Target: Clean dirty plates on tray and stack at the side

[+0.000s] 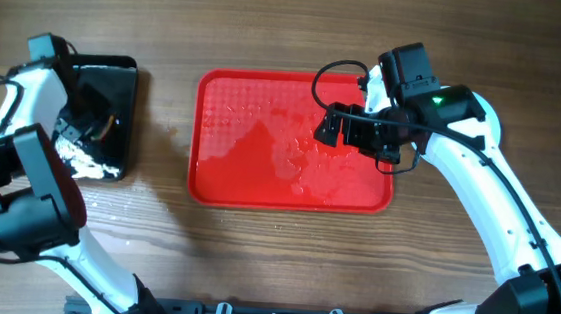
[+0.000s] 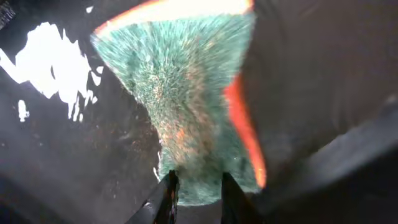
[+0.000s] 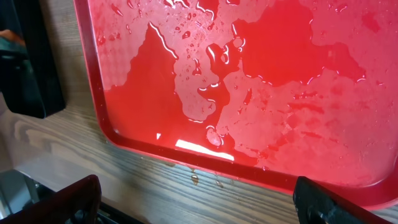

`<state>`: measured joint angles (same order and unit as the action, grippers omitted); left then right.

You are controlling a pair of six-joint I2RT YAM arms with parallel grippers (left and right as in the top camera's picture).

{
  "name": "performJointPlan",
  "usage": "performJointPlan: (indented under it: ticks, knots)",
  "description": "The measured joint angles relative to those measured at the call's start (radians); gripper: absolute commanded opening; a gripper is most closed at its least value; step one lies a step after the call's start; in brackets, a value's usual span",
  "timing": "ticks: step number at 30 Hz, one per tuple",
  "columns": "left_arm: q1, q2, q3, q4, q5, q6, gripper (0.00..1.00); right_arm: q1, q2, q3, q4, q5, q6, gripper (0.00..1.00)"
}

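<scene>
The red tray point(image 1: 265, 96) lies in the middle of the table, wet and with nothing on it; its rim and pooled water show in the right wrist view point(image 3: 143, 93). A pale plate is partly in view under my right arm. My right gripper point(image 1: 351, 130) hangs over the tray's right part, open and empty, its fingers wide apart point(image 3: 199, 202). My left gripper point(image 1: 88, 122) is over the glossy black tray point(image 1: 116, 74) and is shut on a green scouring sponge point(image 2: 180, 106) with an orange side, held against the black surface.
The black tray sits at the far left with white foam or glare point(image 1: 89, 167) on its near part. Small water drops point(image 3: 196, 177) lie on the wood by the red tray's rim. The black tray's corner shows in the right wrist view point(image 3: 31, 68).
</scene>
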<state>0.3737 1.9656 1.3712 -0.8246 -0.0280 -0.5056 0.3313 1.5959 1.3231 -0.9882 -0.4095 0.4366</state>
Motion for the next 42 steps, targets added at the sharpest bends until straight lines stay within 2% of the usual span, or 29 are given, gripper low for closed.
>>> performJointPlan:
  ticks: [5, 10, 23, 31, 36, 39, 42]
  knots:
    - [0.000, -0.080, 0.077, 0.017, -0.007, 0.000, 0.26, 0.000, 0.000, 0.000, 0.000, 0.000, 0.000, 1.00]
    - [0.000, -0.134, 0.100, 0.043, -0.083, 0.000, 0.26, 0.000, 0.000, 0.000, 0.000, 0.000, 0.000, 1.00]
    - [0.013, 0.079, 0.100, 0.059, -0.167, 0.000, 0.27, 0.000, 0.000, 0.000, 0.000, 0.000, 0.000, 1.00]
    - [0.014, 0.099, 0.100, 0.044, -0.176, 0.000, 0.29, 0.000, 0.000, 0.000, -0.005, 0.000, 0.000, 1.00]
    - [0.014, 0.035, 0.100, 0.006, -0.096, 0.000, 0.35, 0.000, 0.000, 0.000, -0.014, -0.001, 0.000, 1.00]
    - [0.014, -0.069, 0.100, 0.005, -0.020, 0.000, 0.43, 0.000, 0.000, 0.000, -0.015, -0.008, 0.000, 1.00]
    - [0.014, -0.211, 0.107, 0.000, 0.068, -0.005, 0.55, 0.000, -0.002, 0.000, -0.020, -0.022, 0.000, 1.00]
